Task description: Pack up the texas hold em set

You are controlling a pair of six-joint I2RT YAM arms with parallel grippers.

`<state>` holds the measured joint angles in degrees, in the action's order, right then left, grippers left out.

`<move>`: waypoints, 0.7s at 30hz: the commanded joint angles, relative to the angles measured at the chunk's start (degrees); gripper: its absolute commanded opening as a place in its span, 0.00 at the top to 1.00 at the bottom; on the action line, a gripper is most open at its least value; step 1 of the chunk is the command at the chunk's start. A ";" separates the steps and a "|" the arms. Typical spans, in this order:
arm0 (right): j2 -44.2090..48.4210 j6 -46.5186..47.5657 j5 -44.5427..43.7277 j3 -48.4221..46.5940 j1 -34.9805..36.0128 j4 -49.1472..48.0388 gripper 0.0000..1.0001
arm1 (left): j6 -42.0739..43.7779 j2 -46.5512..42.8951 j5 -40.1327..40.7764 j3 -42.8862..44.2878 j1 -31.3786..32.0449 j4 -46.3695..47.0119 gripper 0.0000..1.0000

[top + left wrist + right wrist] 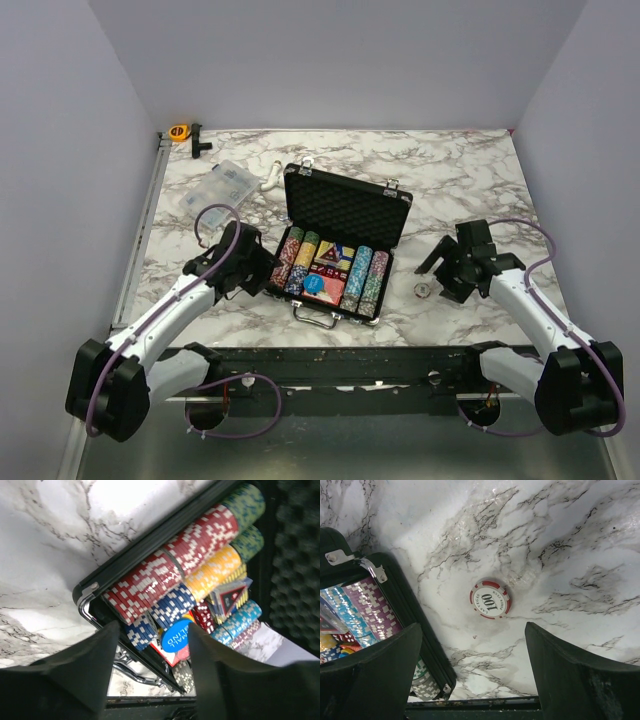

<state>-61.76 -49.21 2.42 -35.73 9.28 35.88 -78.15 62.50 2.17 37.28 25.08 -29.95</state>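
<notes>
The black silver-trimmed briefcase (300, 180) lies open mid-table, lid up with foam lining (345, 212). Rows of multicoloured poker chips (362, 280) fill it, with a red card deck (324, 289) and a blue disc (316, 281) on top. In the left wrist view the chip rows (165, 575) and the blue disc (177, 636) show. My left gripper (262, 270) is open and empty at the case's left side. A loose red-and-white 100 chip (490, 598) lies on the marble right of the case (423, 290). My right gripper (441, 272) is open and empty just above it.
A clear plastic compartment box (216, 190) lies at back left, with an orange tape measure (179, 131) and a black part (197, 138) near the far corner. A white object (272, 180) sits behind the case. The case handle (318, 316) faces the table's near edge.
</notes>
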 commanded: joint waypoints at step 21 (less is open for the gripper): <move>-21.31 0.24 -0.36 -11.41 -0.14 12.16 0.16 | 28.78 1.37 -37.04 15.66 -3.72 17.27 0.10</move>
<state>-78.59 -49.43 2.02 -43.40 9.28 42.96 -56.90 59.05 -18.15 48.23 21.93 -18.41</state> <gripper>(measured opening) 0.847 0.856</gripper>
